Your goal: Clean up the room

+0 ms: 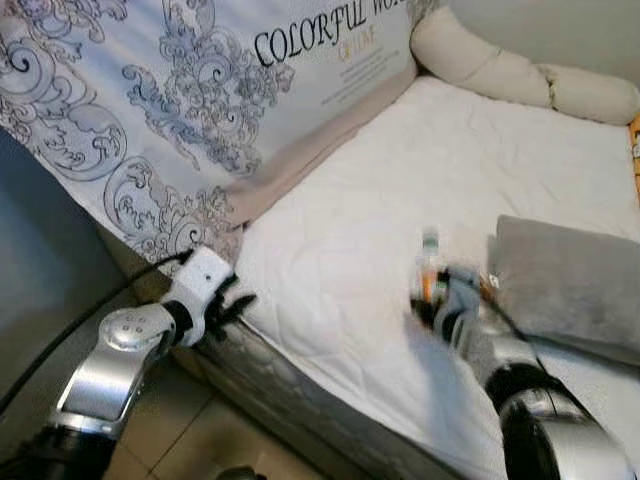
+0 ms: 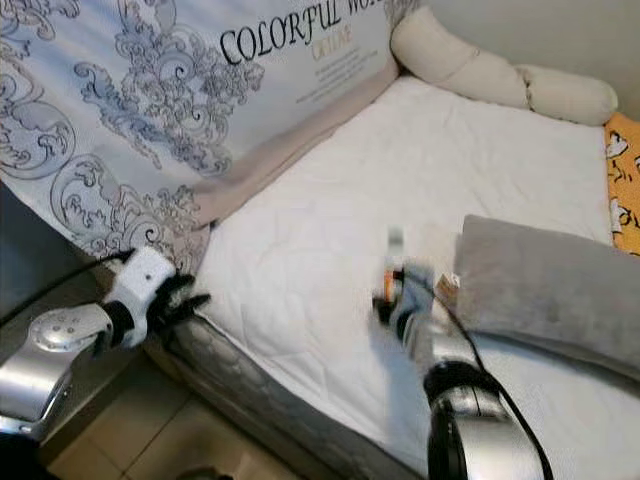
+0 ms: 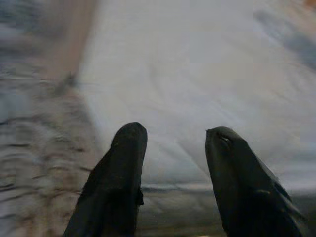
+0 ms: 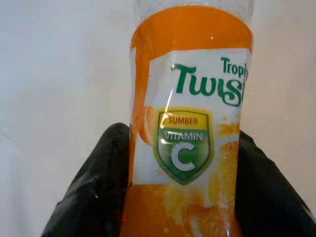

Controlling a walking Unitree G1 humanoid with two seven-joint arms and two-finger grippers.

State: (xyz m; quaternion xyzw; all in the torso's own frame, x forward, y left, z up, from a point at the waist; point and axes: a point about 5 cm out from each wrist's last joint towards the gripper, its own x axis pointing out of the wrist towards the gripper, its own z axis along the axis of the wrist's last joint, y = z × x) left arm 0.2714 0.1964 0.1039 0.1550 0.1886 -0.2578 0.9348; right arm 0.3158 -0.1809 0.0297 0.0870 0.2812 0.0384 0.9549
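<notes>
Your orange juice bottle sits between the right gripper's jaws, one black finger pressed on each side of its label, held just above the white bed beside the grey pillow. Your left gripper hovers at the bed's near edge, jaws spread wide on nothing. A patterned blanket drapes the bed's left side, and a cream bolster lies along the far end.

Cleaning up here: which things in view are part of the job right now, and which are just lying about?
In the job:
- orange drink bottle, clamped between the right gripper jaws over the mattress
- left gripper, open, at the bed's edge

Lying about:
- grey pillow
- cream bolster
- patterned blanket
</notes>
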